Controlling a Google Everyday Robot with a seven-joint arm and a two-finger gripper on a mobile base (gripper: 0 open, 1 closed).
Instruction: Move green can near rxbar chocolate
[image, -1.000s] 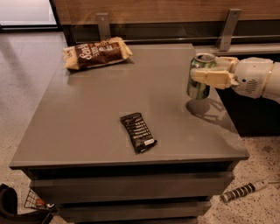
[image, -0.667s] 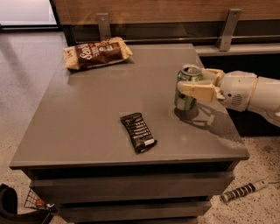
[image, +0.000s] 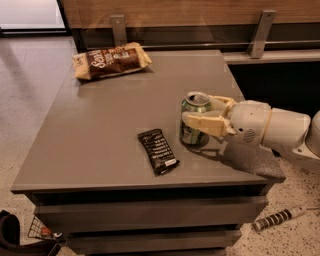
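Note:
The green can (image: 193, 119), with its silver top and pull tab, stands upright on the grey table (image: 100, 130), right of the middle. My gripper (image: 202, 114) reaches in from the right and is shut on the can, one cream finger in front of it and one behind. The rxbar chocolate (image: 158, 150), a flat black wrapper with white text, lies flat near the front edge, a short way left of the can and apart from it.
A brown-and-tan chip bag (image: 112, 60) lies at the table's back left. A wooden wall with metal brackets (image: 262, 33) runs behind. A striped tool (image: 280, 218) lies on the floor at the right, and a wire basket (image: 42, 231) at the lower left.
My gripper has carried the can from the table's right edge leftward and toward the front, ending close beside the rxbar chocolate. The bar and the chip bag have not moved.

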